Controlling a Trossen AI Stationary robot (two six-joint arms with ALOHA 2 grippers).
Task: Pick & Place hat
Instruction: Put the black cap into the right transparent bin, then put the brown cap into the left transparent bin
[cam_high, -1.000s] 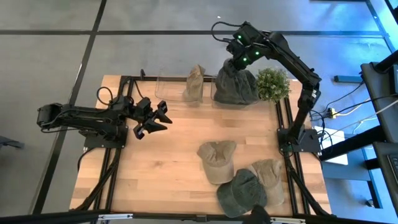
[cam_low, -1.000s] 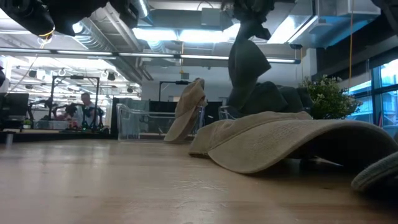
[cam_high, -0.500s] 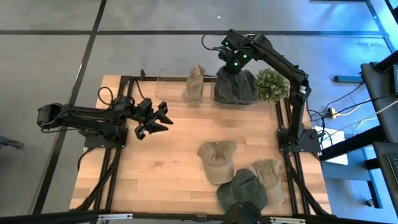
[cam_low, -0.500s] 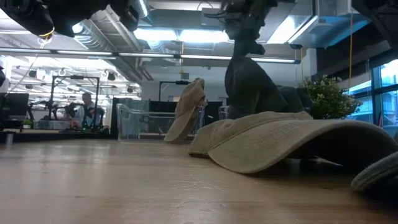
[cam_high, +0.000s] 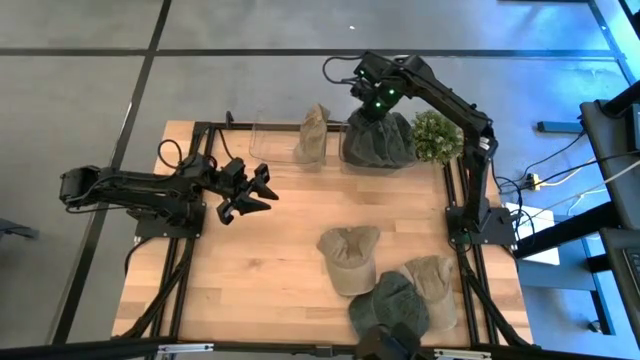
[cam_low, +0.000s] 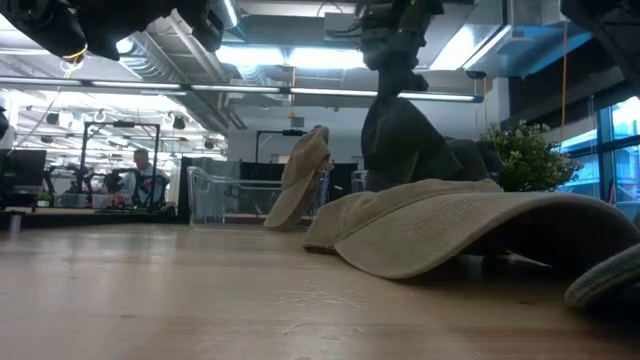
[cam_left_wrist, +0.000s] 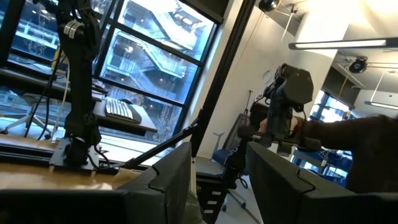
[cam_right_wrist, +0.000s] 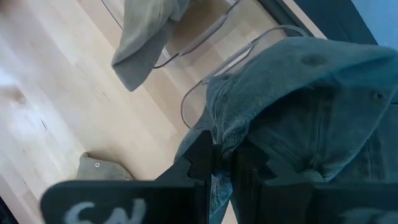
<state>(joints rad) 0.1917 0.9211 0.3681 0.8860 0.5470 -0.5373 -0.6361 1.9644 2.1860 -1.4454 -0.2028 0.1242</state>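
Note:
My right gripper (cam_high: 375, 98) is over the table's far edge, shut on a dark green hat (cam_high: 380, 140) that stands in a clear holder (cam_right_wrist: 202, 87); the hat also shows in the low view (cam_low: 400, 140). A tan hat (cam_high: 312, 133) leans upright in the clear holder beside it. Two tan hats (cam_high: 348, 257) (cam_high: 432, 285) and another dark green hat (cam_high: 390, 310) lie on the table near its front right. My left gripper (cam_high: 255, 190) is open and empty over the table's left side. My right gripper pinches a bunched fold of the dark green hat's cloth (cam_right_wrist: 214, 134) at its top between the two fingers, which come from above and point down. The hat's lower part rests in the clear holder, and its top is drawn up to the fingers (cam_low: 392, 60).
A small green potted plant (cam_high: 437, 135) stands right of the held hat at the far right corner. Black frame rails (cam_high: 460, 200) run along the table's left and right sides. Bare wood (cam_high: 260, 260) lies in the table's middle and near left.
My right gripper has gone down with the dark green hat, still shut on it. The hat, which hung stretched below the fingers, has sunk into the clear holder and slumped wider at its base.

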